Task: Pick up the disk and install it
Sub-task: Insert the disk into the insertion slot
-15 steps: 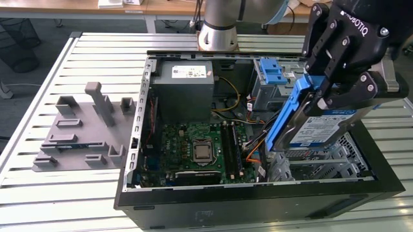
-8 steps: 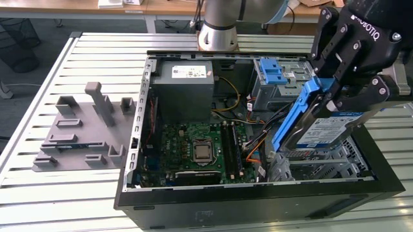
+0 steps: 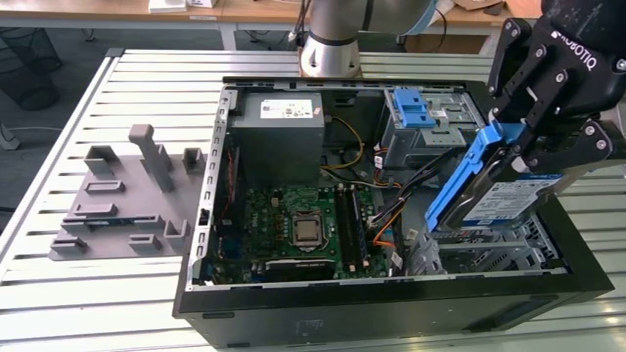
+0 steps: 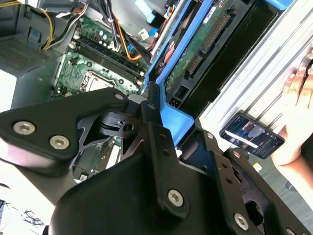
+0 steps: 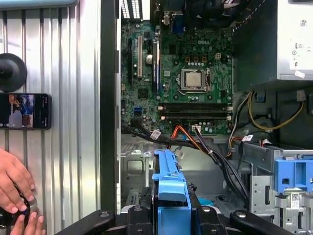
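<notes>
Exterior view, reading left to right: your grey fixture plate (image 3: 122, 202) lies on the slatted table (image 3: 88, 308) at nine o'clock from the open computer case (image 3: 372, 323). Inside the case, the grey power supply box (image 3: 278, 132) sits at twelve o'clock from the green motherboard (image 3: 303, 220), and a blue latch piece (image 3: 413, 108) is at about one o'clock. At three o'clock from the motherboard you have the disk (image 3: 494, 194). It is tilted with its label facing the camera, and its lower end dips inside the case wall over the metal drive cage (image 3: 489, 257). Your gripper (image 3: 543, 154) has its jaws closed narrowly on the blue frame at the disk's upper end. In the first wrist view that frame sits edge-on between the jaws, and a person's hand (image 5: 14, 191) is on the table near a phone (image 5: 24, 111).
</notes>
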Available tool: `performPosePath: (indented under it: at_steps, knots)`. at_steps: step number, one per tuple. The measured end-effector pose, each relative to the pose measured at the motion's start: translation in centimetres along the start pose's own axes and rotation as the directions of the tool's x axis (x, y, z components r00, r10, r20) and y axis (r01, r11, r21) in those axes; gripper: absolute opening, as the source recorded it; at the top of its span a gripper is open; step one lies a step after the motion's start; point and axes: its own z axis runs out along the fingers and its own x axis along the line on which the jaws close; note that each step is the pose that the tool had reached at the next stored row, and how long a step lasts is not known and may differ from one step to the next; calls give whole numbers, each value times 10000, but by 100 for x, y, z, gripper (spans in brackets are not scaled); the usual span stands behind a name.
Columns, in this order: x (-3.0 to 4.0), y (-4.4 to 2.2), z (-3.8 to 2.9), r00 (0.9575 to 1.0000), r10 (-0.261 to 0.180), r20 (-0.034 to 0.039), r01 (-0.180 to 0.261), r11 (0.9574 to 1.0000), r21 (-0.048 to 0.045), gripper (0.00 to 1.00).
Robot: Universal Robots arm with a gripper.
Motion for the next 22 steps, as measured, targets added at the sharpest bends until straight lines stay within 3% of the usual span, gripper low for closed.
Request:
performPosePath:
  at_steps: [10, 22]
  knots:
    - [0, -103, 76, 10000, 8, 1, -8, 10000, 4, 36]
    - [22, -111, 173, 10000, 18, 0, -18, 10000, 9, 36]
